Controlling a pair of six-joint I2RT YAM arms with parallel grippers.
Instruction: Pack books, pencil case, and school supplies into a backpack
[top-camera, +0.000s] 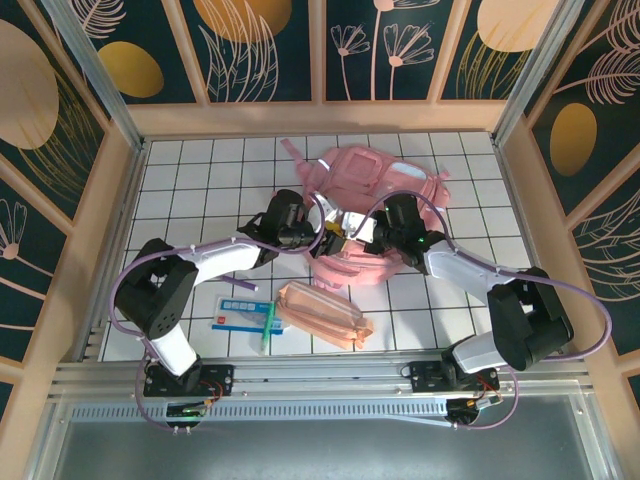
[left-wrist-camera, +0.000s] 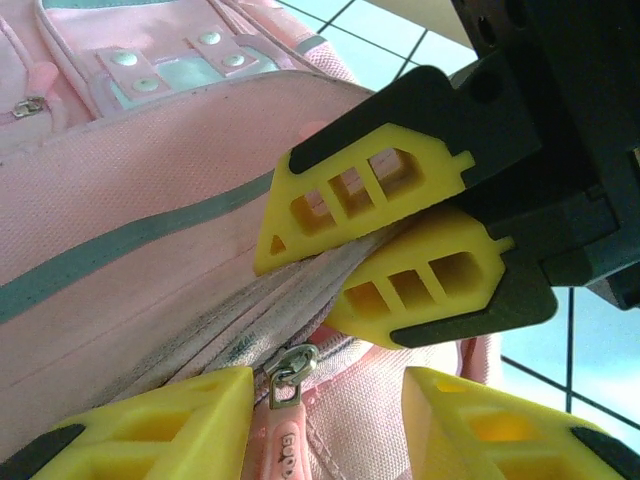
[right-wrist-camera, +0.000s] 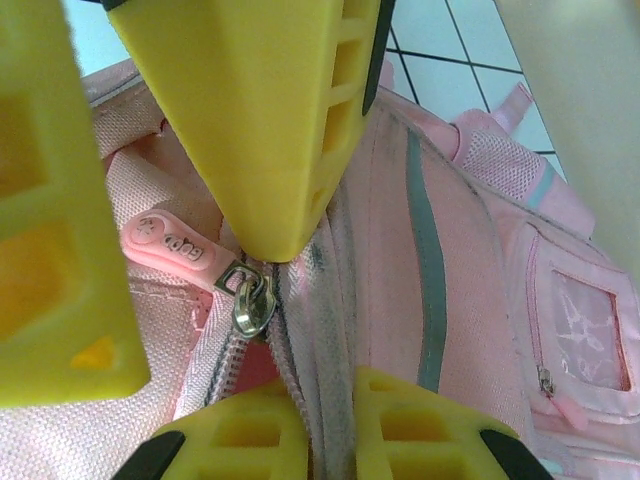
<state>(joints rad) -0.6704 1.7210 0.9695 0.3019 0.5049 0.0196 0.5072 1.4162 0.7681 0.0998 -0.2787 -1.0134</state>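
Pink backpack (top-camera: 370, 180) mid-table — peach pencil case (top-camera: 322, 315), packet (top-camera: 235, 316), green pen (top-camera: 266, 328) by near edge.

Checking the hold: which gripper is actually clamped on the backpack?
The right gripper, shut on the backpack seam; the left gripper stands open astride the zipper pull.

Left arm (top-camera: 215, 258) and right arm (top-camera: 465, 272) had white shells and black joint housings, lilac cables (top-camera: 118, 290) looped beside each, black bases (top-camera: 190, 380) were boxy, left tool (left-wrist-camera: 328, 385) and right tool (left-wrist-camera: 385, 240) carried black mounts, yellow fingers (left-wrist-camera: 360, 190) had ribbed cut-out windows.
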